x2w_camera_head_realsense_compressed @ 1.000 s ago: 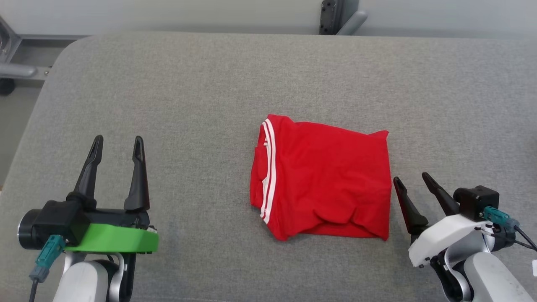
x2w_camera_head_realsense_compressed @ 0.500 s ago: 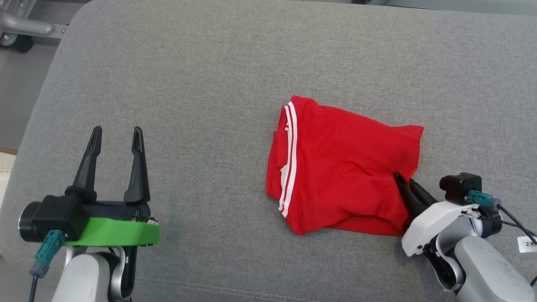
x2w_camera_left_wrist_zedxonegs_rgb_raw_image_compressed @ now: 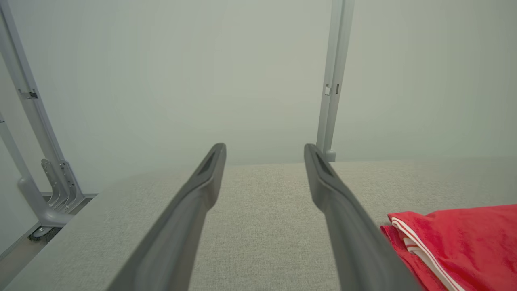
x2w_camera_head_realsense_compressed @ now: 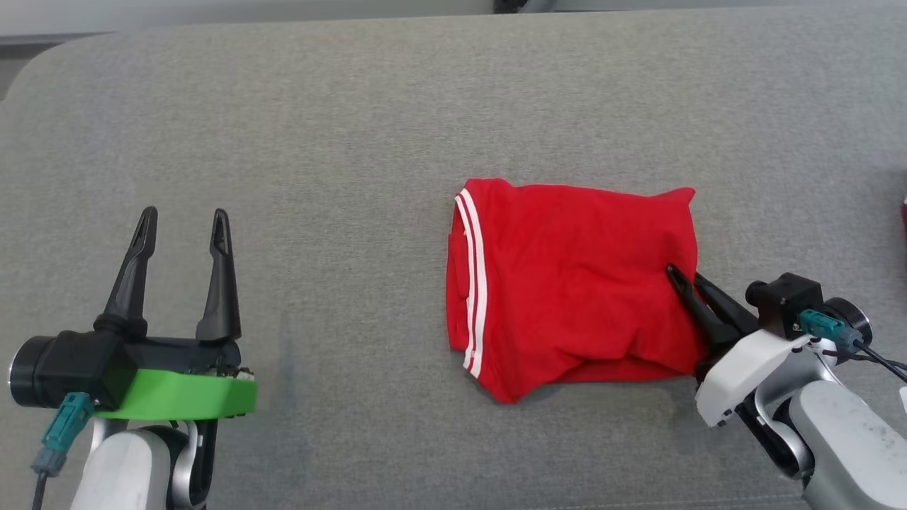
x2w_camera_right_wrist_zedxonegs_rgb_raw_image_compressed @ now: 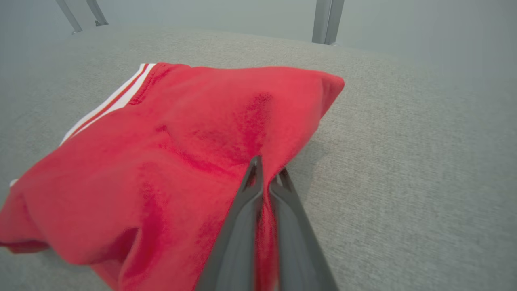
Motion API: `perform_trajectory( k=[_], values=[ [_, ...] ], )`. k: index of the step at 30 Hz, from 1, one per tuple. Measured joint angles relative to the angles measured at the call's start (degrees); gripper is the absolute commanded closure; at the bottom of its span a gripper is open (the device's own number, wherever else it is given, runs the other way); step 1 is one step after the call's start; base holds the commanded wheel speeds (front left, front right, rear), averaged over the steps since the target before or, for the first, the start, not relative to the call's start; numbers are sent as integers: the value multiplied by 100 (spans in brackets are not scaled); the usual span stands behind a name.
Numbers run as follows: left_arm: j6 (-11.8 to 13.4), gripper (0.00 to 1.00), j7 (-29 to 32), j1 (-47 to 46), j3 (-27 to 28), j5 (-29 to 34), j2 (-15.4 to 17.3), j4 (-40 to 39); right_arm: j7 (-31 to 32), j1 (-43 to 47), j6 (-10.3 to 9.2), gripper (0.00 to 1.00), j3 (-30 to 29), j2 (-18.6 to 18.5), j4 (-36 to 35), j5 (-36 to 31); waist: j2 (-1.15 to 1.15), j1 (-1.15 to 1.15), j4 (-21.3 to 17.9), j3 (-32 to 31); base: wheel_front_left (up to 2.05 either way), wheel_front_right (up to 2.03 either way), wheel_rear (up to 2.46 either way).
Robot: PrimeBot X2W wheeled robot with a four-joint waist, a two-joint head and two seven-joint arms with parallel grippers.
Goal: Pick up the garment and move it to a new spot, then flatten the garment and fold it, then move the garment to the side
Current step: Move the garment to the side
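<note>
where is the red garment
In the head view the folded red garment lies right of centre on the grey surface, its right edge pinched by the right gripper, well apart from the open left gripper.

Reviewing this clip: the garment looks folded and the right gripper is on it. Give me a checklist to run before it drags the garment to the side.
1. Right gripper shut on the garment at its right edge: ok.
2. Grip catches every folded layer: cannot tell, the lower layers are hidden under the top one.
3. Garment folded into a compact packet, striped edge on the left: ok, some wrinkles.
4. Left gripper open and apart from the garment: ok.
5. Grey surface free on the right: cannot tell, a red sliver shows at the head view's right edge.
</note>
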Motion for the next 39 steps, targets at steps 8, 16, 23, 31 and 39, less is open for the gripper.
perform_trajectory(
  k=[8,16,23,31,39],
  values=[
    [35,0,263,-81,-10,96,209,-480,310,-435,0,100,132,-813,-816,-169,0,0,-867,107,0,0,0],
    [24,0,579,-341,-24,245,466,-925,415,-1024,0,100,-70,-1408,-1016,-81,0,0,-1631,417,0,0,0],
    [-63,0,884,-686,-80,342,683,-1224,335,-1456,1,100,-312,-2060,-768,250,0,0,-2123,987,0,0,0],
    [-112,0,1237,-927,-94,361,894,-1501,196,-2212,0,100,-599,-2172,292,523,0,0,-2517,1704,0,0,0],
    [-165,0,1392,-1135,-241,390,970,-1625,-24,-2993,0,0,-782,-1751,1949,542,0,2,-2646,2161,0,0,0]
  ],
)
